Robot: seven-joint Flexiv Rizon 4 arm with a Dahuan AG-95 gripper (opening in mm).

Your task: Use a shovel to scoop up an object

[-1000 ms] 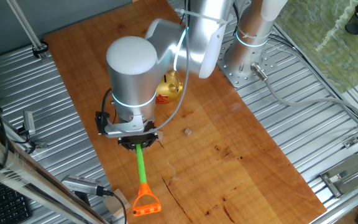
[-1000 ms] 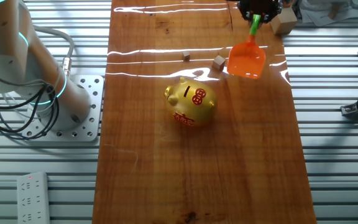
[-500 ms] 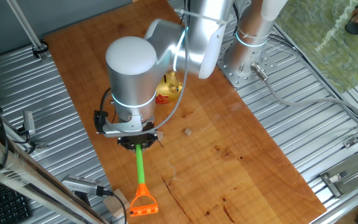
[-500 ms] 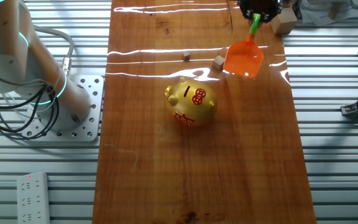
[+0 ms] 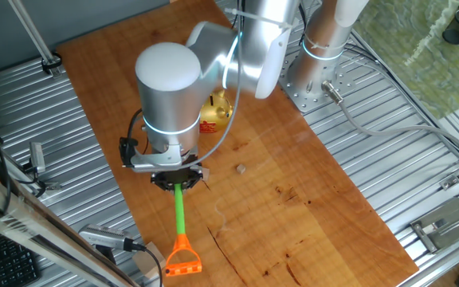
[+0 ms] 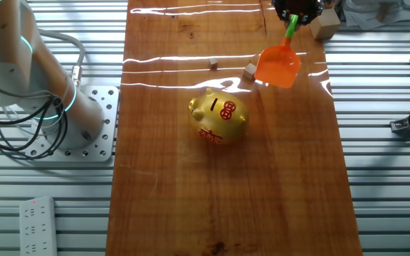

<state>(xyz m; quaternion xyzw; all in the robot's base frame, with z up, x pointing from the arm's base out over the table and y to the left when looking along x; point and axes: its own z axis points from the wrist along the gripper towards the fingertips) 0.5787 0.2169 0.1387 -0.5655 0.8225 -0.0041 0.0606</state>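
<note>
My gripper (image 5: 175, 182) is shut on the green shaft of the shovel (image 5: 181, 219), whose orange D-loop end lies toward the table's near edge. From the other side, the gripper (image 6: 295, 14) sits at the top edge and the shovel's orange blade (image 6: 278, 65) slants down onto the wood. The object, a tiny pale tan cube (image 6: 249, 70), rests on the table right against the blade's left edge. The arm hides both cube and blade in the first fixed view.
A gold pig figurine (image 6: 218, 117) (image 5: 217, 112) stands mid-table, also visible behind the arm. A small darker brown bit (image 6: 213, 65) lies left of the cube. A larger wooden block (image 6: 326, 26) sits at the far right corner. Metal slats flank the wooden board (image 6: 226, 192).
The shovel blade has slid a little left toward the cube, closing the gap. The arm stayed nearly still.
</note>
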